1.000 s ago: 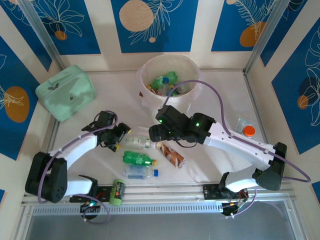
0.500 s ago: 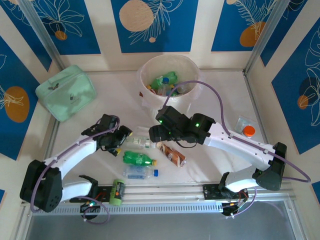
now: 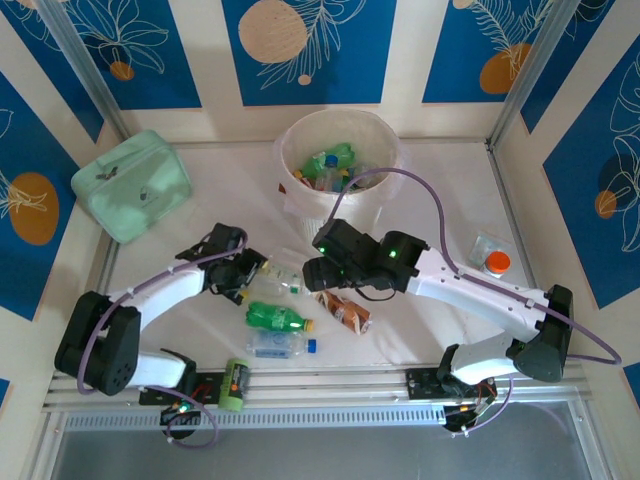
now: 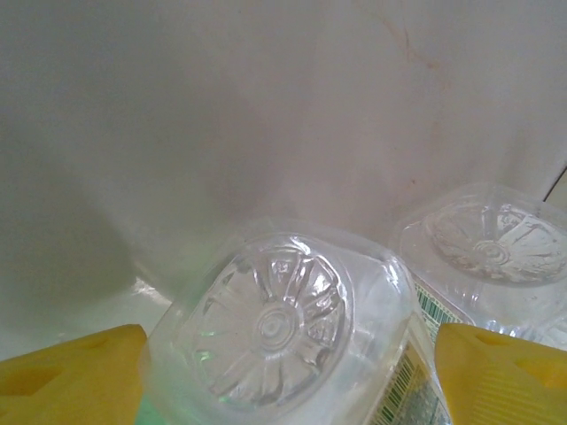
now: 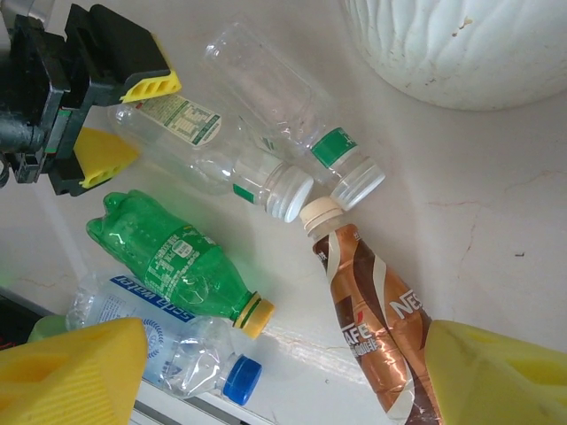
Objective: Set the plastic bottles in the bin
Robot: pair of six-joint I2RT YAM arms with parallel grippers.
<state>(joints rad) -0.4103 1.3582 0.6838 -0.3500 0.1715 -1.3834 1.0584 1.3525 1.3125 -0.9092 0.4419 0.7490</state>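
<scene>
Plastic bottles (image 3: 277,318) lie loose on the table (image 3: 430,200) at 6 o'clock from the bin (image 3: 288,190) (more sit inside it). Mint case (image 3: 132,185) at 9 o'clock, well apart. Left gripper (image 4: 288,372): jaws apart, straddling the ribbed base of a clear bottle (image 4: 275,328). Right gripper (image 5: 283,372): jaws spread wide above the brown-labelled bottle (image 5: 376,328).

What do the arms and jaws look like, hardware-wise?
Both arms have white link shells, black joint housings and black bases. A purple cable runs along the left arm and loops off the right arm, whose black wrist housing shows green lights. The left gripper and right gripper are black with yellow ribbed jaws.
</scene>
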